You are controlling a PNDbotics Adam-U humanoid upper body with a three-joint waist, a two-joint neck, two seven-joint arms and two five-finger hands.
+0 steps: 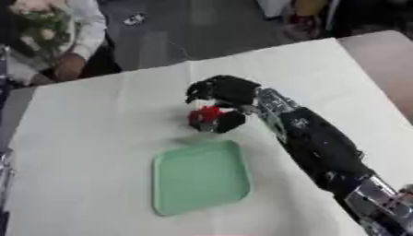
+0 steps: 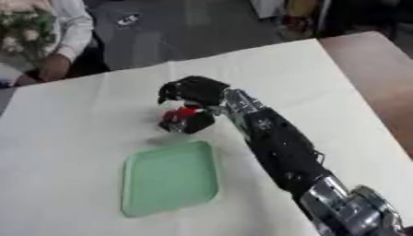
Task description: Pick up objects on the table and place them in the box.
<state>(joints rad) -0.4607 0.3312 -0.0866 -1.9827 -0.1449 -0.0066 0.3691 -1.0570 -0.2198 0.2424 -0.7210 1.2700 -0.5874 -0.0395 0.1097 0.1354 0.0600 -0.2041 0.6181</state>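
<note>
Red object (image 1: 207,113): small, shape not made out; not yet held by the right hand (image 1: 226,94), whose open fingers are close to it, just beyond the far edge of the tray and seemingly still on the cloth.

Green tray (image 1: 202,177): shallow, nothing in it; presumably the "box" of the task.

White tablecloth (image 1: 89,152): no other loose objects seen.

Left hand: not visible.

Progress, as judged: pick-up not done; grasp, carry over the tray and release remain. Nothing yet placed.
</note>
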